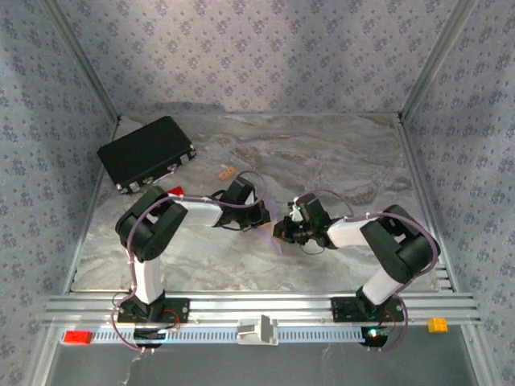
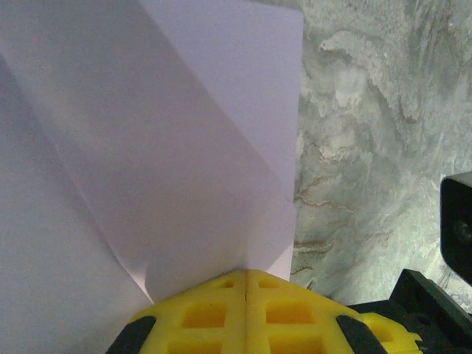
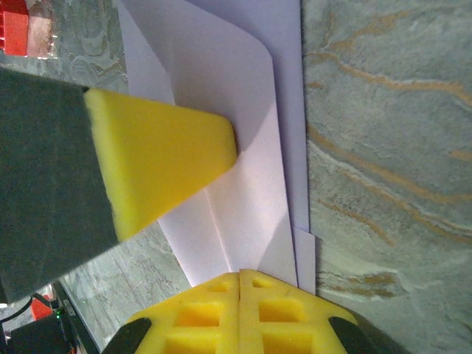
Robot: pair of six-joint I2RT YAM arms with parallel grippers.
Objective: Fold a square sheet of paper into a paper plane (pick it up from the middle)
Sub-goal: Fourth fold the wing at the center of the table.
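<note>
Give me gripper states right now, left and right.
Left gripper: shut on the paper.
Right gripper: shut on the same paper.

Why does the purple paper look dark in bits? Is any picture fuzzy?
Left wrist view: folds of the thin pale lilac paper shade each other grey. Right wrist view: the yellow-padded left tool casts a soft shadow on it. Top view: slightly soft, no glare.

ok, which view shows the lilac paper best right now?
Right wrist: the lilac paper shows its stacked folded layers and edges against the table, pinched in the right gripper. Left wrist gives broad creased panels, cropped. Top external gives a small sliver between the arms.
</note>
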